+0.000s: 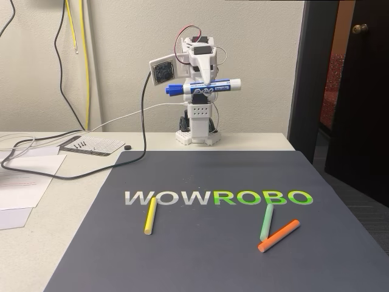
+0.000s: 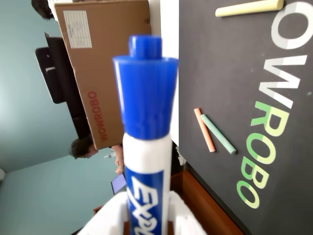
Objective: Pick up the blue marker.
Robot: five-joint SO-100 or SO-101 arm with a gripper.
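The end effector (image 1: 206,87) is clamped on the marker (image 1: 203,87), high above the mat (image 1: 213,255) at the back of the worktop. The marker could slip out and fall if the hold is weak, because much of it sticks out each side. In the fixed view it lies level, blue cap to the left.

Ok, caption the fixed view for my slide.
Gripper holds the blue marker level above the dark mat, three coloured sticks left lying below.
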